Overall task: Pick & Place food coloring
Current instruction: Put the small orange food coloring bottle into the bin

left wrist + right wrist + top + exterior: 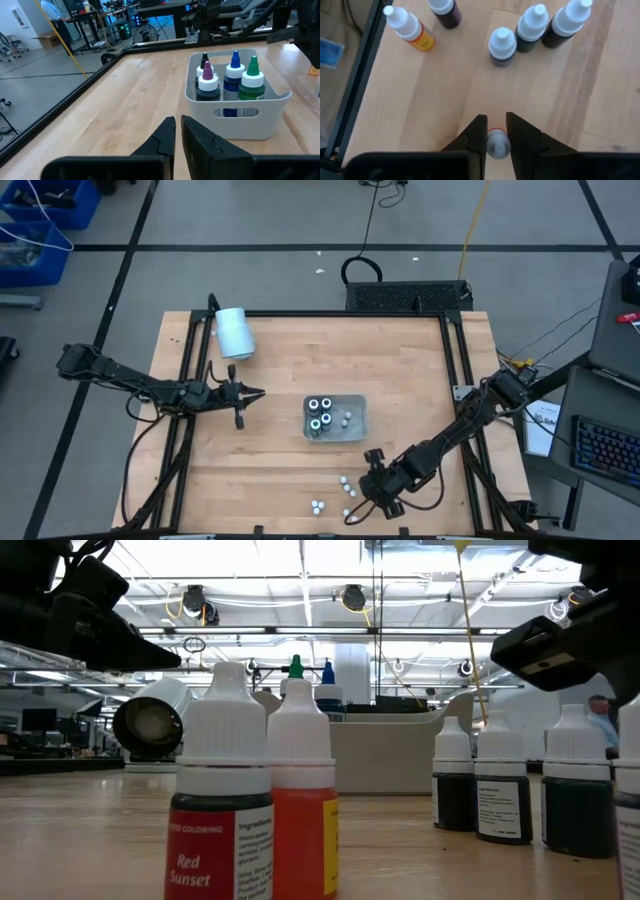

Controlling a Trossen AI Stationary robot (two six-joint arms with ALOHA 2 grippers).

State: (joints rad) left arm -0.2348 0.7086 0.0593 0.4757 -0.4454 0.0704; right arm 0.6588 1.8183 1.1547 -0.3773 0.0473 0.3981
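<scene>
1. Currently, the right gripper (496,131) is low over the near edge of the light wooden table (280,360), fingers closed against a small white-capped bottle with an orange-red collar (498,145), which stands upright between them.
2. Beyond that bottle, loose food coloring bottles stand on the bare wood: a yellow-orange bottle with a white cap (409,28), and a cluster of dark bottles with white caps (535,30).
3. The grey rectangular plastic tray (358,420) sits near the table centre, well apart from the right gripper. It holds several upright bottles, among them ones with black, purple, blue and green tips (227,80).
4. The left gripper (250,394) hovers to the left of the tray, fingers nearly together with a narrow gap, holding nothing.
5. A large white cylinder (234,332) lies on its side near the far left corner.
6. In the low view, a red bottle labelled "Red Sunset" (222,810) and an orange bottle (300,805) stand touching, nearest the camera.
</scene>
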